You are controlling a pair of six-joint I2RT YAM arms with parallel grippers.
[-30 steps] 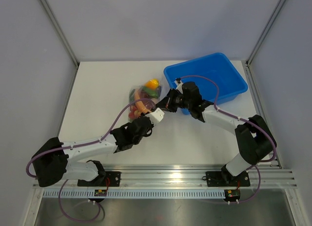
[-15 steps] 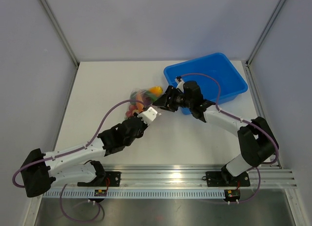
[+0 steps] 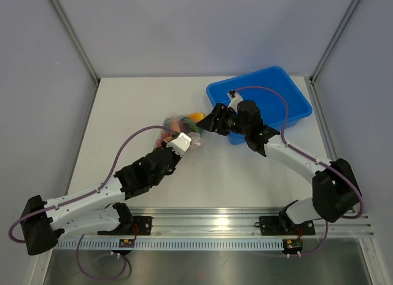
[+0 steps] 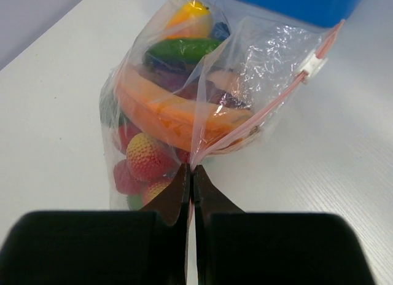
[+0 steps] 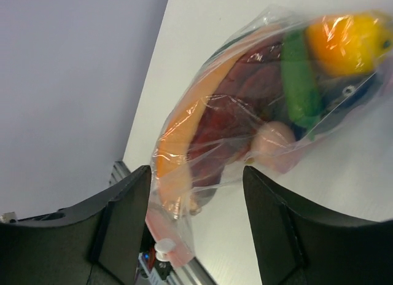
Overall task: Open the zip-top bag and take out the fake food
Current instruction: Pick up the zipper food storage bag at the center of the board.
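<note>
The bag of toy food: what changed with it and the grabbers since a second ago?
The right gripper opened and let go of the zip-top bag. The left gripper pinched shut on the bag's edge and holds it. The fake food stayed inside, and the blue bin did not move.

Bright even light, soft shadows, glare on the zip-top bag (image 4: 202, 94).

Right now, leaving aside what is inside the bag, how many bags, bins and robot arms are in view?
zip-top bag: 1
blue bin: 1
arms: 2, the left arm and the right arm
Total: 4
</note>
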